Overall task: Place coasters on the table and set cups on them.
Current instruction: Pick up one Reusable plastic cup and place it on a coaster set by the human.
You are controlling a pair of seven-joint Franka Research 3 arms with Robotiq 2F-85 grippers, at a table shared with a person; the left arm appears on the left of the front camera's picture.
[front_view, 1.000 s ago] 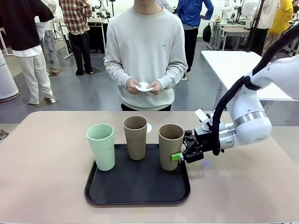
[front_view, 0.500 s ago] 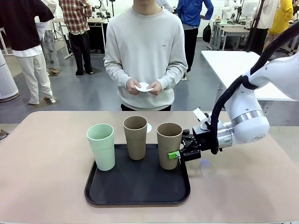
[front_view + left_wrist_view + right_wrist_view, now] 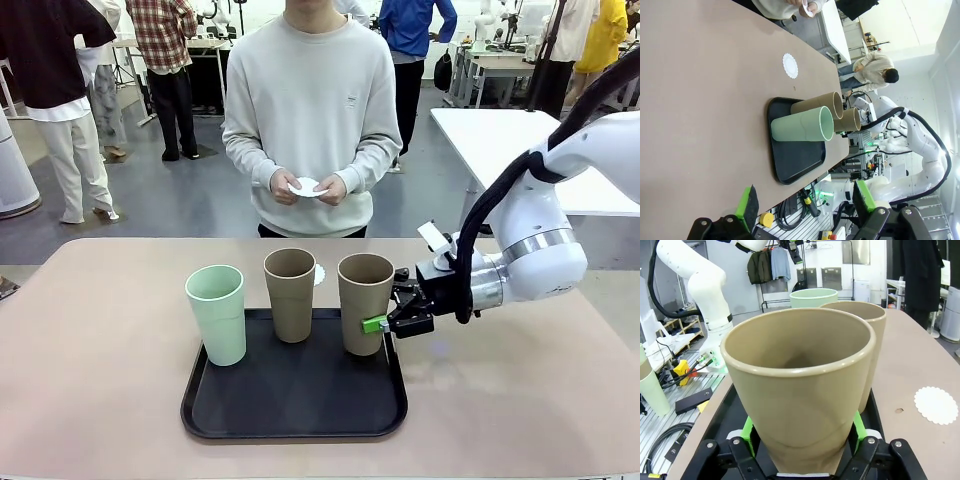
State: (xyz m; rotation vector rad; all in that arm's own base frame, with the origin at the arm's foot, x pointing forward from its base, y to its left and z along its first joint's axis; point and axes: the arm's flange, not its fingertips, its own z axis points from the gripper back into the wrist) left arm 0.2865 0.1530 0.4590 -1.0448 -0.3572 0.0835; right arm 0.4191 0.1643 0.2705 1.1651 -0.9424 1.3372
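Jaws of right gripper (image 3: 380,323) clamped on brown-taupe cup (image 3: 364,300) at black tray's (image 3: 290,412) right edge. Left gripper (image 3: 805,199) jaws wide apart. One coaster (image 3: 790,65) on table (image 3: 100,350), beyond tray's far edge.

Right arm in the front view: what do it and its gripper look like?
The right arm is white and rounded, with a silver ring near the wrist and a thick black cable looping along it. The right gripper is black; its fingers carry bright green pads.
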